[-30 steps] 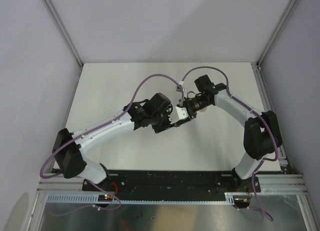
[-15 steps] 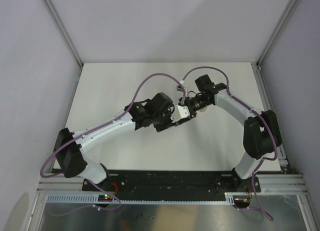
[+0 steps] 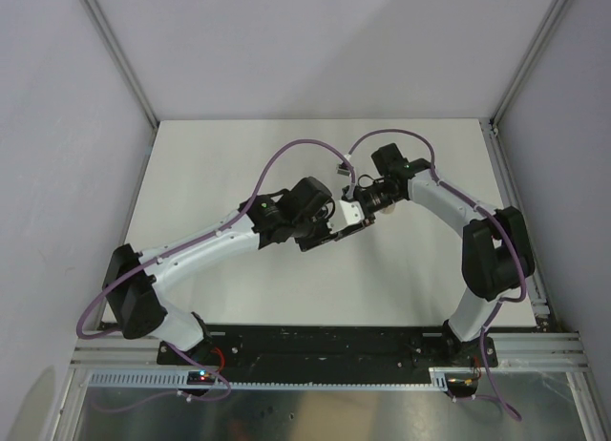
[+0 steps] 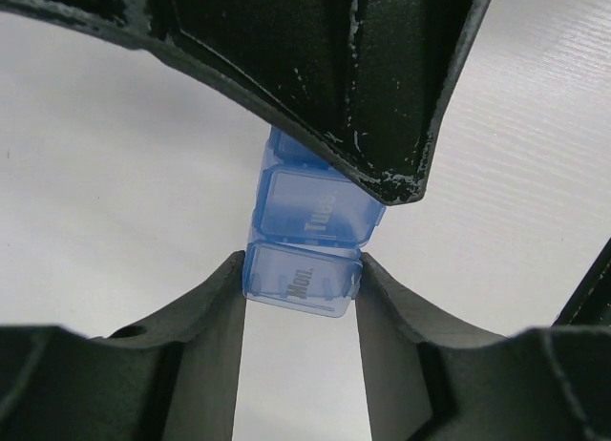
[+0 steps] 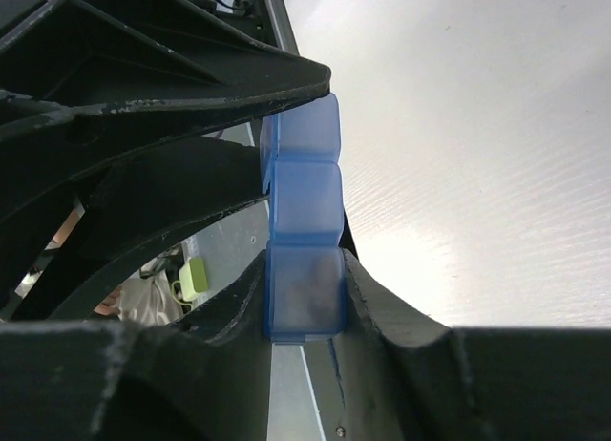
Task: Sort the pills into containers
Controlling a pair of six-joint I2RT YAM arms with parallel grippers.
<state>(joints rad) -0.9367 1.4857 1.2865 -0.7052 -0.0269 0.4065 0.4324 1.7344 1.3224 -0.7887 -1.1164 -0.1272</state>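
Blue containers [image 4: 310,217]: one strip, three compartments | left fingers [image 4: 215,312] clamped on it | right fingers [image 5: 382,312] clamped on it

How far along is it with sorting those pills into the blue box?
Nothing looks finished yet. In hand: the left claw pinches the "Mon." end of the blue container strip, and the right claw pinches the opposite end, so both hold it between them. The lids that show look shut. I cannot make out any pills, so the sorting itself seems still to come.
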